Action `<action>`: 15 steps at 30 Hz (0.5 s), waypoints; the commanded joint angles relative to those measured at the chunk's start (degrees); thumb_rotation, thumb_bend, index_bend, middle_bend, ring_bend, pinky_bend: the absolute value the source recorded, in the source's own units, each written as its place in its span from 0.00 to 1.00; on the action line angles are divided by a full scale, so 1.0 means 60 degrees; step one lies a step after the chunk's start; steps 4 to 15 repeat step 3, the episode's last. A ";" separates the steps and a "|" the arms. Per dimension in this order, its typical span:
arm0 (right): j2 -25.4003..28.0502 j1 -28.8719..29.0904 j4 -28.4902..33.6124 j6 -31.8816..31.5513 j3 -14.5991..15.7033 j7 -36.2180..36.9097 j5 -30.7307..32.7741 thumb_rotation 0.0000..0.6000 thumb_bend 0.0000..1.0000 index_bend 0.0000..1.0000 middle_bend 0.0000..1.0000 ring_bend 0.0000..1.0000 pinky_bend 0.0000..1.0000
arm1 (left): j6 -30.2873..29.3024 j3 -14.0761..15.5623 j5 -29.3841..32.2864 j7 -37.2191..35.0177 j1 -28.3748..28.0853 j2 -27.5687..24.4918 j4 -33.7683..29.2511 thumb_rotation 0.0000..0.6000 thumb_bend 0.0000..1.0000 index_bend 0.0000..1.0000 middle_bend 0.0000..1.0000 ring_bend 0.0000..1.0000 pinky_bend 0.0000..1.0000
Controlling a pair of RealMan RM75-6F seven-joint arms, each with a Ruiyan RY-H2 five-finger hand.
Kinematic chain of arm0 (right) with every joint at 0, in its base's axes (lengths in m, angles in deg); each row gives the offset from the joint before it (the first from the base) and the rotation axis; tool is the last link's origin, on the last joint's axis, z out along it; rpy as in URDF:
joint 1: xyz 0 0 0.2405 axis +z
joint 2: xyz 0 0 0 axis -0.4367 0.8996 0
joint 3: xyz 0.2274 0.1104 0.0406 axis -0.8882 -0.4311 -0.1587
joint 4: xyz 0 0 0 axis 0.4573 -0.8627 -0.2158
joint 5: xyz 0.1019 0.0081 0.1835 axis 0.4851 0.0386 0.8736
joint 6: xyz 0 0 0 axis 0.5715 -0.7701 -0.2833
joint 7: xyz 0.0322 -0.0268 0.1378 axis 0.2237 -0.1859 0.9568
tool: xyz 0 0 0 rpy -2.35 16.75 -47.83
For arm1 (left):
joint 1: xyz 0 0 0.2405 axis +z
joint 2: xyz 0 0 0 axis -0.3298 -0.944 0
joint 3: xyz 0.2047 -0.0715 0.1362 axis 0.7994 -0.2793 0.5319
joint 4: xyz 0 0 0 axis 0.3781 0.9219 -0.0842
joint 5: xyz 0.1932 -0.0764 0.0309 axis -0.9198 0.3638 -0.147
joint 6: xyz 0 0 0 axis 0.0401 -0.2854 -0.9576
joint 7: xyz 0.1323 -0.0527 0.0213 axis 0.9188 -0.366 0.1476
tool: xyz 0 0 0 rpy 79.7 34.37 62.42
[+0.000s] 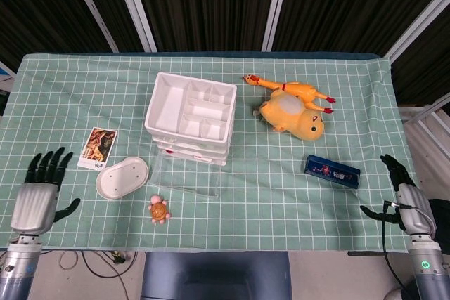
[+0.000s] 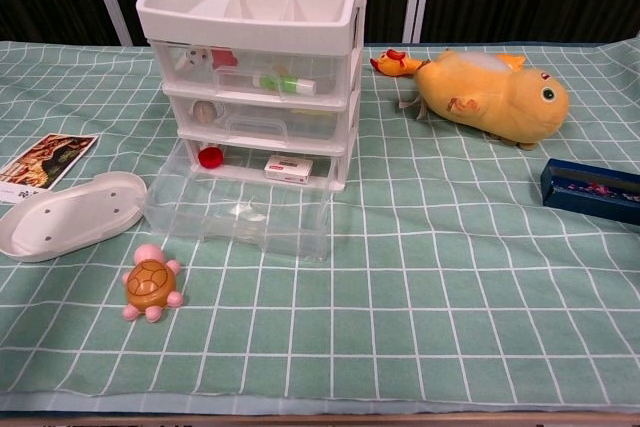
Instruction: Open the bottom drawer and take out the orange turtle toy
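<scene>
Head view: we log the orange turtle toy [image 1: 159,210] on the tabletop [image 1: 267,194], just before the pulled-out bottom drawer [image 1: 185,173] and near a white oval tray [image 1: 122,177]. Our left hand [image 1: 39,194] and right hand [image 1: 402,198] sit at opposite tabletop edges, fingers spread, holding nothing. Elsewhere: photo card [image 1: 98,147], yellow plush [image 1: 292,117], rubber chicken [image 1: 290,88], blue case [image 1: 332,171].
</scene>
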 commanded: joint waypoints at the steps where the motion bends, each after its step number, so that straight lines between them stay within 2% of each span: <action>1: -0.0006 -0.0005 0.0002 -0.0026 0.0008 -0.0031 -0.0014 1.00 0.09 0.00 0.00 0.00 0.18 | -0.0506 -0.0257 0.0355 -0.0667 0.0571 -0.0066 0.0334 1.00 0.12 0.00 0.00 0.00 0.01; 15: -0.0007 -0.0014 0.0008 -0.0058 0.0019 -0.0062 -0.0043 1.00 0.09 0.00 0.00 0.00 0.18 | -0.0464 -0.0302 0.0464 -0.0782 0.0653 -0.0056 0.0417 1.00 0.12 0.00 0.00 0.00 0.01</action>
